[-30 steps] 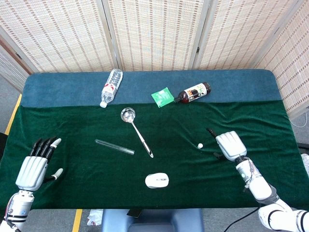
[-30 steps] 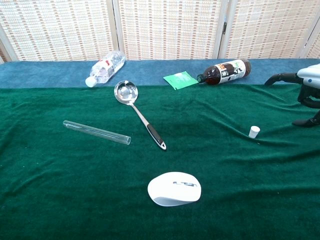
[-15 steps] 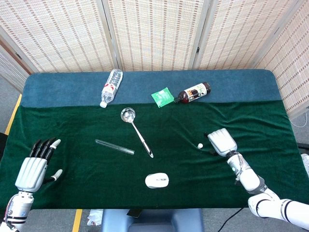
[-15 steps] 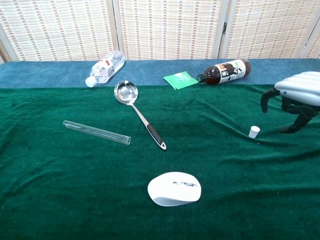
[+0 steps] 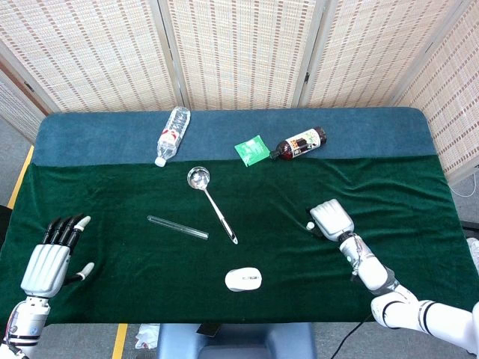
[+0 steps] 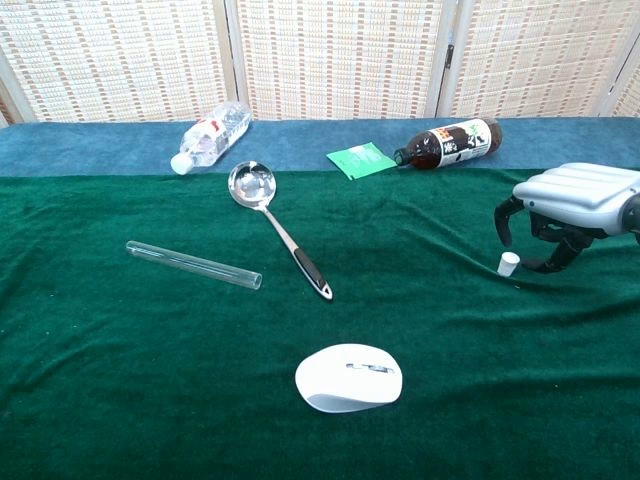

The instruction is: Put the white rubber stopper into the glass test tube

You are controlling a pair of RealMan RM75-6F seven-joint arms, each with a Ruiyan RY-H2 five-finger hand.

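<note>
We see the white rubber stopper [image 6: 509, 263] standing on the green-covered table [image 6: 450, 400], just under our right hand [image 6: 572, 200], whose fingers [image 6: 503, 220] arch down around it without gripping. The glass test tube [image 6: 194, 265] lies well apart to the left. Our left hand [image 5: 51, 259] rests with fingers spread, holding nothing.

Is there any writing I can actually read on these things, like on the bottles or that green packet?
None of it can be read.
Clear water bottle: red and white label, print too small.
Dark bottle: white label with dark marks, too blurred.
Green packet: faint pale marks, not legible.
Mouse, ladle, test tube, stopper: no writing shows.
</note>
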